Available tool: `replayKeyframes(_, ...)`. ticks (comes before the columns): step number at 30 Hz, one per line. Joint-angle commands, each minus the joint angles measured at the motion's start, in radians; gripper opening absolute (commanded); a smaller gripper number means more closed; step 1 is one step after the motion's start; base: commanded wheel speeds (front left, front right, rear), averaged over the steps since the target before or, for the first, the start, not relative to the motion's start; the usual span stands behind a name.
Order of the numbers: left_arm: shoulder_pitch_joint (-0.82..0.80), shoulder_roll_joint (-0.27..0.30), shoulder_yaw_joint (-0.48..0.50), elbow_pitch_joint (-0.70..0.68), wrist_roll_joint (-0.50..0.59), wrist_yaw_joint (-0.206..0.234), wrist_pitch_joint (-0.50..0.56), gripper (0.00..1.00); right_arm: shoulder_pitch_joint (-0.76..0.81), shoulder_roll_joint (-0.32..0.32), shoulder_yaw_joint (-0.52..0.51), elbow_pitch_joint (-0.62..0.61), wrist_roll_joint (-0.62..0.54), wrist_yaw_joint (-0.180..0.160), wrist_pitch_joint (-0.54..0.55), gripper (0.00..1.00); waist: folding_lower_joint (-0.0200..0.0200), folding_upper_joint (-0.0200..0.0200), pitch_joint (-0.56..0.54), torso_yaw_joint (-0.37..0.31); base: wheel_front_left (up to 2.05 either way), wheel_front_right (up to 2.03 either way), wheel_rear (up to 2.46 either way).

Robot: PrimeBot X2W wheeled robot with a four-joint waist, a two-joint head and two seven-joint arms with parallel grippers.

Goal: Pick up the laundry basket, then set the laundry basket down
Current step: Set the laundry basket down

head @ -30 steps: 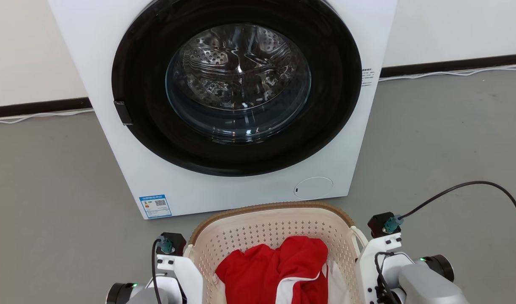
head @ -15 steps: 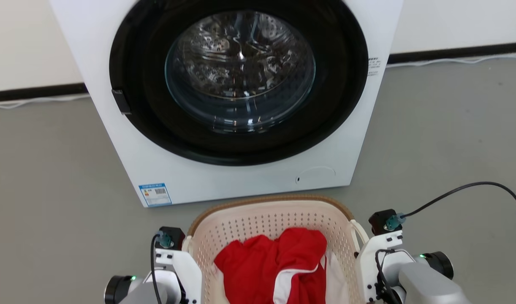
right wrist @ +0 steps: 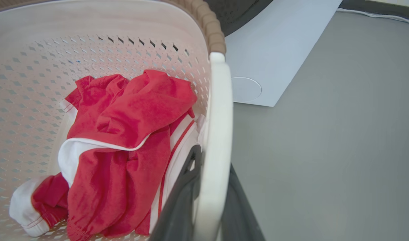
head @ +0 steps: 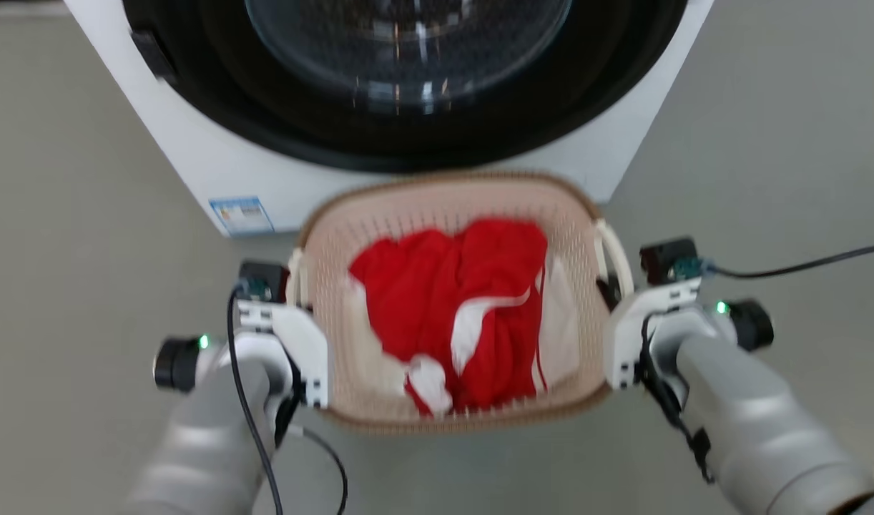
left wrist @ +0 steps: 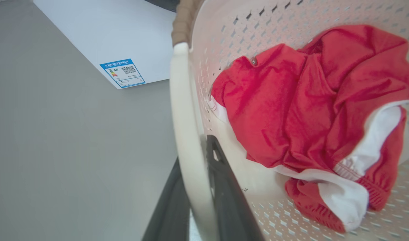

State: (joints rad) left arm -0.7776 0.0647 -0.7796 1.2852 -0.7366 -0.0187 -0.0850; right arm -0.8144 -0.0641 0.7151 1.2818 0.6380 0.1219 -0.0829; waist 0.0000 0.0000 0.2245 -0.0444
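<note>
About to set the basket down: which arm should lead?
Neither alone. The left claw clamps the left handle of the basket, the right claw the right handle, so lower both together.

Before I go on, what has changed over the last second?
The head camera has tipped down, so the whole laundry basket now shows and the washing machine sits higher in view. Unchanged: left gripper and right gripper stay shut on its handles, red clothing inside.

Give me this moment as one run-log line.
left claw: shut on left handle | right claw: shut on right handle | laundry basket: holds red-white clothes, before washing machine | lifted: cannot tell
</note>
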Motion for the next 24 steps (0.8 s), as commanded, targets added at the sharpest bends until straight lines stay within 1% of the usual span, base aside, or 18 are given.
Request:
replayKeyframes(1,-0.070,0.025,0.018,-0.020,0.017,0.012,-0.026,0.00,-0.050,0.014,0.008,-0.012,-0.024,0.009,-0.048,0.00,0.0000,0.0000,0.138,0.009,0.00,0.00,0.00)
replayKeyframes(6,-0.161,0.027,0.027,-0.032,0.019,0.027,-0.076,0.00,-0.137,0.011,-0.017,0.002,-0.068,0.009,-0.106,0.00,0.0000,0.0000,0.288,0.014,0.00,0.00,0.00)
replayKeyframes(11,-0.245,0.027,0.031,-0.037,0.025,0.036,-0.121,0.00,-0.207,-0.009,-0.049,0.007,-0.112,0.009,-0.145,0.00,0.0000,0.0000,0.412,0.019,0.00,0.00,0.00)
replayKeyframes(17,-0.309,0.023,0.035,-0.033,0.029,0.039,-0.155,0.00,-0.254,-0.037,-0.098,0.009,-0.170,0.009,-0.166,0.00,0.0000,0.0000,0.509,0.023,0.00,0.00,0.00)
replayKeyframes(24,-0.359,0.023,0.040,-0.049,0.041,0.037,-0.174,0.00,-0.291,-0.052,-0.155,0.009,-0.224,0.009,-0.173,0.00,0.0000,0.0000,0.590,0.029,0.00,0.00,0.00)
